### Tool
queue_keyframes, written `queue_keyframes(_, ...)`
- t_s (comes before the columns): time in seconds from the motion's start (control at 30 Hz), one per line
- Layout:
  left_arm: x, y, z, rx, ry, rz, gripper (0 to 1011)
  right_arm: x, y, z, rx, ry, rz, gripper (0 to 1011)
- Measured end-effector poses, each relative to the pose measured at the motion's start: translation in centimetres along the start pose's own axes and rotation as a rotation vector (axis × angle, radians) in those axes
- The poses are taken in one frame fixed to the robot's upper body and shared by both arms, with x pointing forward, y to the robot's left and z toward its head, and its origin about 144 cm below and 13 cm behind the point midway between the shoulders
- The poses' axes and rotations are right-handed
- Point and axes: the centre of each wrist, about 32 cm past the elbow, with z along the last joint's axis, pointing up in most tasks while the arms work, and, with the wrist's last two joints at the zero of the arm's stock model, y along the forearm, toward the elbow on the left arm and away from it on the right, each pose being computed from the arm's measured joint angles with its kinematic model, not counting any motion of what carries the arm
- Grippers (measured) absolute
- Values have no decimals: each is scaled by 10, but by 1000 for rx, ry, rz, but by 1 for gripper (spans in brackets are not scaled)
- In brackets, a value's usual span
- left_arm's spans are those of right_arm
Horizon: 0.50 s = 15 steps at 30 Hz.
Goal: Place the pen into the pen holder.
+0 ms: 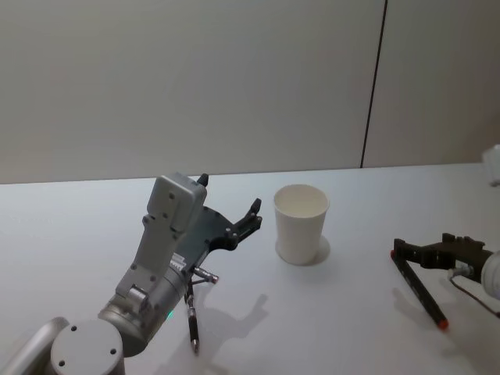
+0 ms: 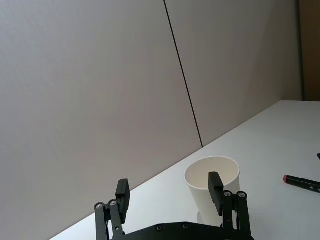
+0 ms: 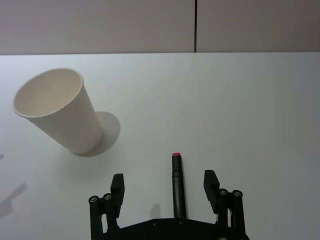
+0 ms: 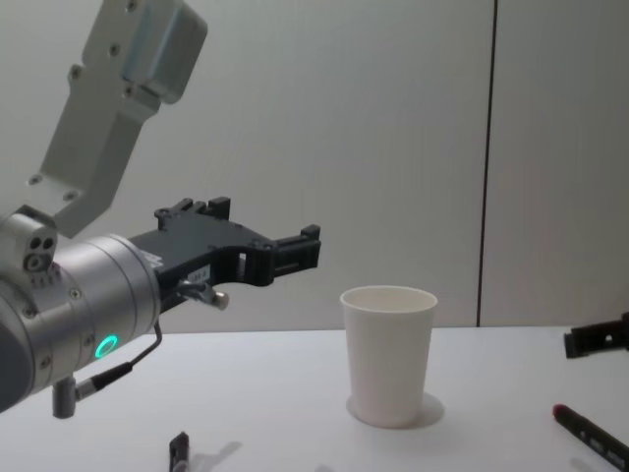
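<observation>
Plainly, left claw (image 2: 169,182) released near white pen holder (image 1: 301,223), right claw (image 3: 164,176) released astride pen (image 3: 178,190).

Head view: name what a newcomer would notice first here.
The white paper cup stands upright in the middle of the table. The left gripper hangs open in the air just to the cup's left, pointing toward it. Off to the right, the right gripper hovers open over a black pen with a red tip, lying flat on the table.
</observation>
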Motion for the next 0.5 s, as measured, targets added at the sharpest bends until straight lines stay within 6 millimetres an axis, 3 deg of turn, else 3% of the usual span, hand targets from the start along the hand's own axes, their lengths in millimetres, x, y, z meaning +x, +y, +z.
queue_keyframes(0.5,0,0,0,0,0,0,1004,13,23,26,-142,-30,10,1001)
